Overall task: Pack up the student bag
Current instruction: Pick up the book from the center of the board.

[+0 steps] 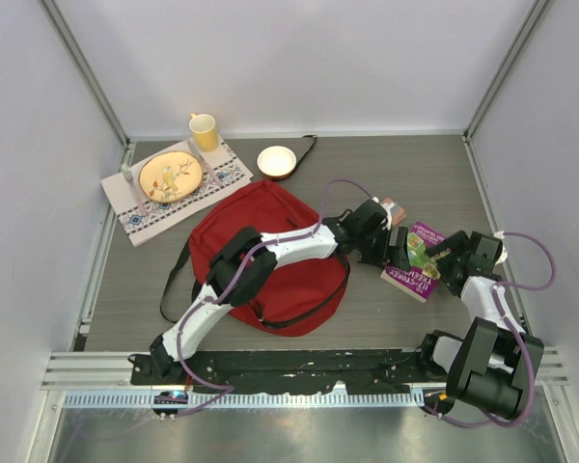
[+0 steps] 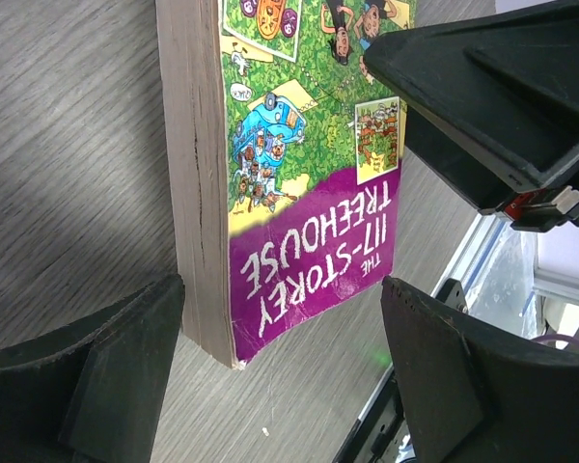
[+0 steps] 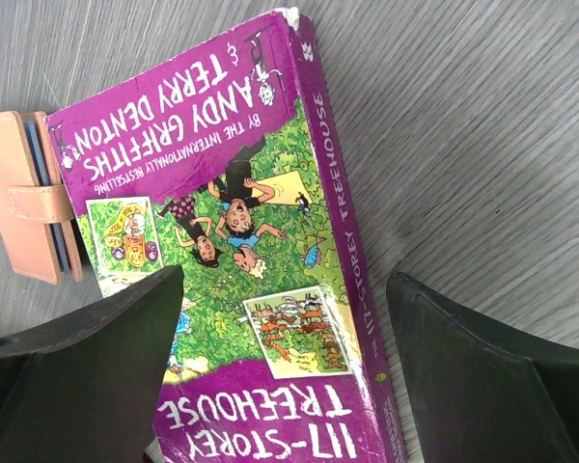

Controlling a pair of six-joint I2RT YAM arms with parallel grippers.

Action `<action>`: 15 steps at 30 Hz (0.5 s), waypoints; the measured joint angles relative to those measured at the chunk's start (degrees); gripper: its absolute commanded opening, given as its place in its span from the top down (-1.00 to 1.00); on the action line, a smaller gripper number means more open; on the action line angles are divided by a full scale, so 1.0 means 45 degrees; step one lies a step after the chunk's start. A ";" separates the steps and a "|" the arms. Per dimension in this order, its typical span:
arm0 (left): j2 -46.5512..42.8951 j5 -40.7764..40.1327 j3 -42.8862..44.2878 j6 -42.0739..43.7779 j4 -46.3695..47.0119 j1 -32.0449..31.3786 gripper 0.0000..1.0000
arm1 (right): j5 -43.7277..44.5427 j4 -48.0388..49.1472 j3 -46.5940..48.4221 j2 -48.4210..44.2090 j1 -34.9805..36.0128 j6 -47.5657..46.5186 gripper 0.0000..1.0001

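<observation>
Bag (image 1: 270, 253) lies flat on the table (image 1: 415, 174), left of centre, with the left arm stretched across it; its right edge is close to the book (image 1: 417, 258) but apart from it. The book lies cover up, right of the bag, with a wallet (image 3: 27, 193) just beside its far-left edge. Left gripper (image 2: 280, 376) is spread wide, straddling the book's near corner: one finger (image 2: 106, 376) sits close to the page edge, the other stands off the cover with bare table showing between. Right gripper (image 3: 285, 376) is also spread, hanging over the title end, spine edge between its fingers, nothing pinched. Bare table lies far and right of the book. At far left are the mat (image 1: 140, 224) with plate (image 1: 169, 177), the cup (image 1: 204, 130), and the bowl (image 1: 276, 160) at the bag's far edge.
</observation>
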 measured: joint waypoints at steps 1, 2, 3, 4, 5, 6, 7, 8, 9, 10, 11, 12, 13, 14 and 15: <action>0.0000 0.0019 0.0000 0.0000 0.0000 0.0000 -0.66 | 0.0010 0.0010 0.0000 0.0005 -0.0005 0.0000 -0.84; 0.0000 0.0053 0.0000 0.0000 0.0000 0.0000 -0.61 | 0.0010 0.0019 0.0000 0.0010 0.0000 0.0000 -0.83; 0.0000 0.0083 0.0015 -0.0015 0.0000 0.0000 -0.57 | 0.0000 0.0053 -0.0005 0.0039 0.0000 0.0000 -0.83; 0.0019 0.0126 0.0078 -0.0019 -0.0019 0.0000 -0.46 | -0.0024 0.0136 -0.0005 0.0097 -0.0005 0.0000 -0.83; 0.0044 0.0189 0.0136 -0.0053 -0.0010 0.0000 -0.38 | -0.0068 0.0238 -0.0005 0.0146 -0.0005 0.0000 -0.83; 0.0073 0.0272 0.0243 -0.0092 -0.0010 0.0000 -0.32 | -0.0107 0.0389 -0.0005 0.0219 -0.0005 0.0000 -0.83; 0.0092 0.0335 0.0306 -0.0170 0.0015 0.0000 -0.26 | -0.0131 0.0471 -0.0005 0.0262 -0.0005 -0.0005 -0.83; 0.0092 0.0374 0.0359 -0.0214 0.0024 0.0005 -0.19 | -0.0146 0.0544 -0.0005 0.0287 -0.0005 -0.0019 -0.83; 0.0092 0.0418 0.0369 -0.0257 0.0034 0.0015 -0.12 | -0.0165 0.0568 -0.0005 0.0301 -0.0005 -0.0034 -0.83; 0.0092 0.0437 0.0369 -0.0282 0.0063 0.0015 -0.10 | -0.0175 0.0627 -0.0005 0.0325 -0.0015 -0.0053 -0.83; 0.0092 0.0457 0.0369 -0.0296 0.0068 0.0015 -0.10 | -0.0180 0.0680 -0.0010 0.0340 -0.0015 -0.0078 -0.82; 0.0092 0.0471 0.0369 -0.0306 0.0073 0.0010 -0.10 | -0.0180 0.0719 -0.0019 0.0340 -0.0019 -0.0102 -0.83; 0.0092 0.0486 0.0369 -0.0306 0.0083 0.0005 -0.10 | -0.0185 0.0753 -0.0034 0.0340 -0.0019 -0.0131 -0.83; 0.0092 0.0520 0.0369 -0.0316 0.0141 0.0000 -0.07 | -0.0199 0.0777 -0.0044 0.0340 -0.0019 -0.0151 -0.83; 0.0092 0.0559 0.0369 -0.0340 0.0214 0.0000 0.03 | -0.0209 0.0826 -0.0063 0.0340 -0.0029 -0.0160 -0.82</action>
